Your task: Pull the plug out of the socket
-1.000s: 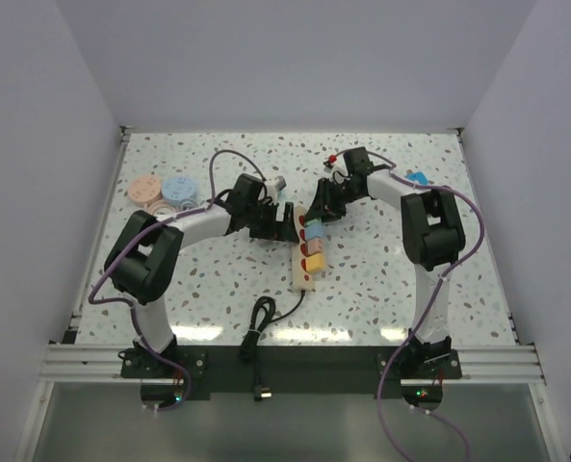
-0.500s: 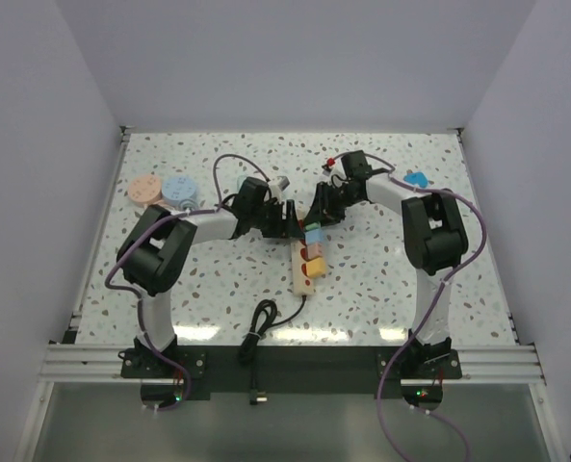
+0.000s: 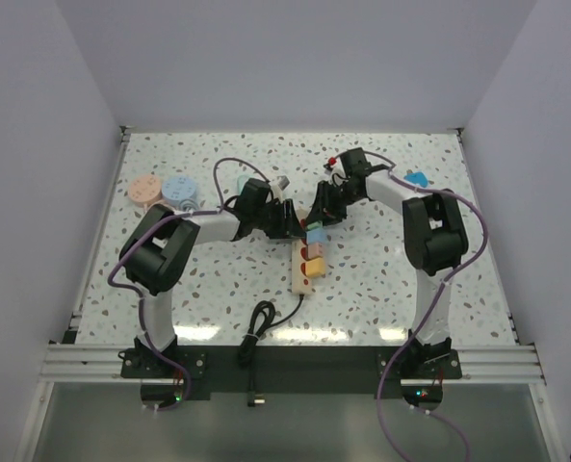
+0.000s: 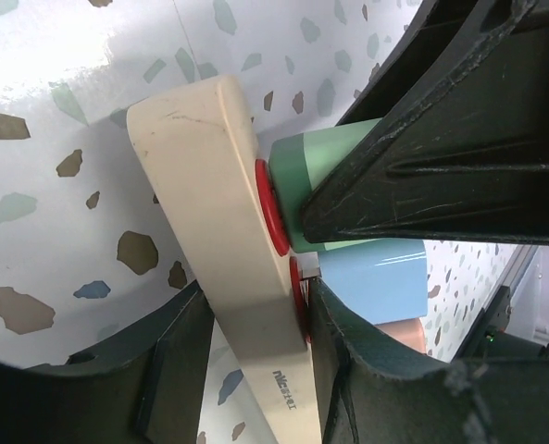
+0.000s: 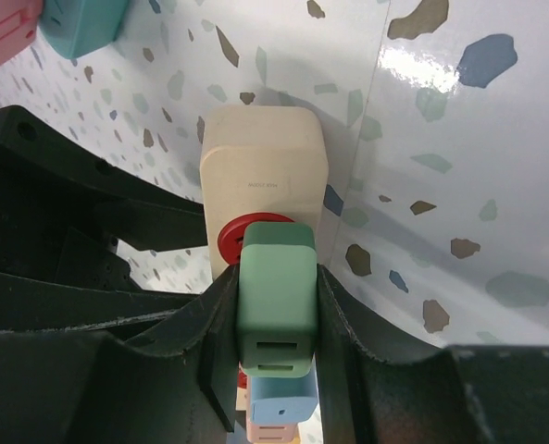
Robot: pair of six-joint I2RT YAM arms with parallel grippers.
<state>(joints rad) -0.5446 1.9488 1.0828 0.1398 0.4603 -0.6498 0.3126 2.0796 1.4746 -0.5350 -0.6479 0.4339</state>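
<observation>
Clamping the socket [image 4: 200,166], left gripper [image 4: 255,324] sits closer in than a second ago; socket lies on the table [image 3: 381,279] between the arms. Right gripper [image 5: 276,319] grips the green plug [image 5: 275,277], plug still touching the end red face [image 5: 246,229].

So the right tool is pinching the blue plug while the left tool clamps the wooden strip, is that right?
Not quite. The right wrist view shows the right tool pinching the green plug, not the blue plug next to it. The left tool does clamp the wooden strip.
</observation>
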